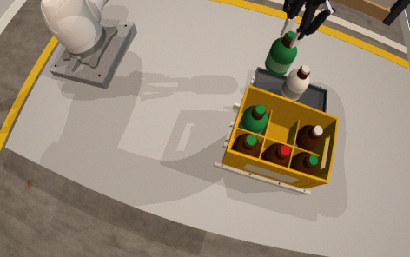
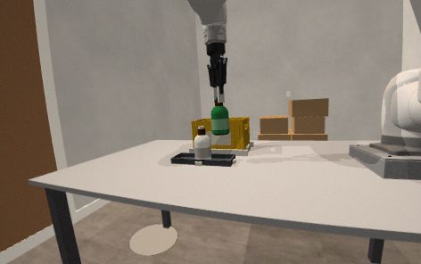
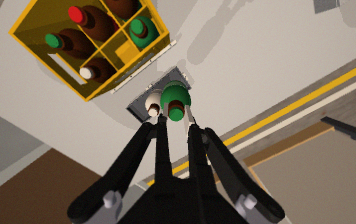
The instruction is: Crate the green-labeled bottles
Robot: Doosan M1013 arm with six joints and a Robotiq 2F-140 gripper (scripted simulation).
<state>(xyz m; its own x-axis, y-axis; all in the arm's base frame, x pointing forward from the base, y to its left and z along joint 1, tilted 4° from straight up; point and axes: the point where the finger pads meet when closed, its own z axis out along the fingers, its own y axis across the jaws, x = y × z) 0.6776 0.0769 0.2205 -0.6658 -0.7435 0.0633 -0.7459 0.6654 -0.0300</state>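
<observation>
My gripper [image 1: 299, 27] is shut on the neck of a green-labeled bottle [image 1: 281, 56] and holds it upright in the air above the dark tray. It also shows in the side view, with the gripper [image 2: 218, 95] and the held bottle [image 2: 219, 119], and in the wrist view as the gripper [image 3: 175, 119] and the bottle [image 3: 175, 101]. A white-labeled bottle [image 1: 296, 82] stands upright on the tray. The yellow crate [image 1: 280, 139] lies just in front of the tray. It holds another green-labeled bottle [image 1: 254, 118] at its back left and several brown bottles. Its back middle cell [image 1: 282, 127] is empty.
The robot base [image 1: 87, 39] stands at the table's far left. Cardboard boxes [image 2: 296, 120] are stacked behind the table. A yellow floor line [image 1: 356, 41] runs past the tray's far side.
</observation>
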